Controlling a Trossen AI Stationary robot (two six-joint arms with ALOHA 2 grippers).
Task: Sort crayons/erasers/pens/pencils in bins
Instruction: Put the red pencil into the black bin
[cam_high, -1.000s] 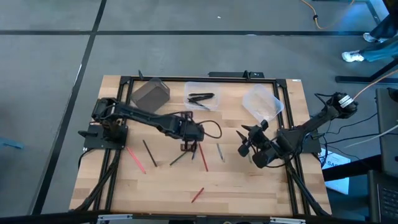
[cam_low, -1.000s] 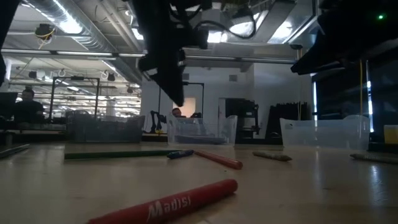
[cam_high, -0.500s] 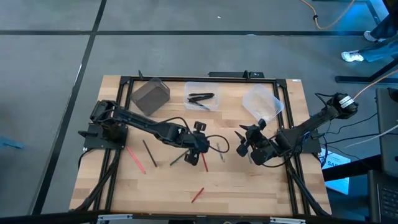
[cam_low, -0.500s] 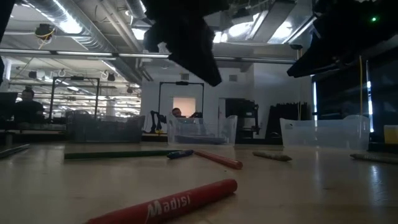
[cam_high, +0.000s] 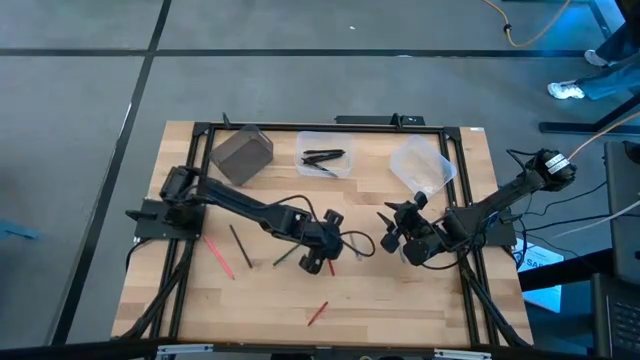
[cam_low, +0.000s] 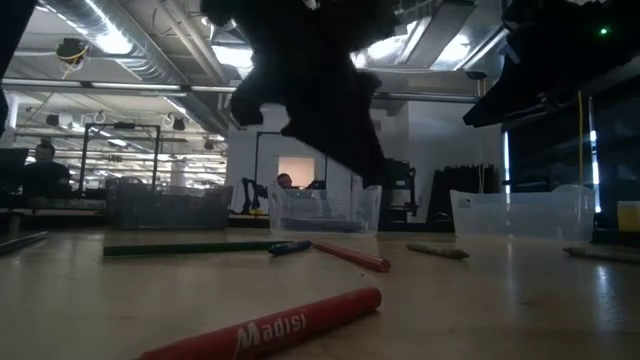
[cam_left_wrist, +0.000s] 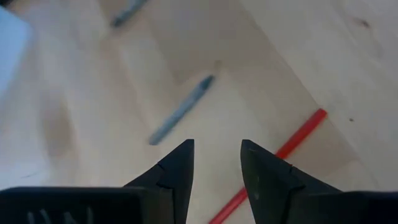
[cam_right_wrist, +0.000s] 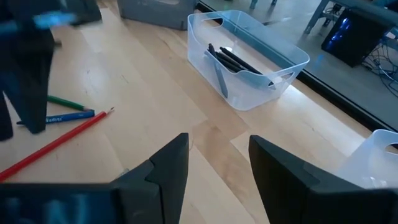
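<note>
Left gripper (cam_left_wrist: 216, 163) advanced; red pencil (cam_left_wrist: 292, 144) beside open jaws.

In the low view the left arm is only a dark blurred mass (cam_low: 315, 90) cut by the top edge, its fingers not distinguishable. Beneath the open left gripper (cam_left_wrist: 216, 163), the thin red stick (cam_left_wrist: 273, 160) disappears behind the right-hand finger, and a smeared grey-blue stick (cam_left_wrist: 180, 111) ahead cannot be identified as pen or pencil. The clear rounded plastic tub (cam_right_wrist: 382, 158) beyond the right gripper (cam_right_wrist: 217, 158) is cut off by the frame.
</note>
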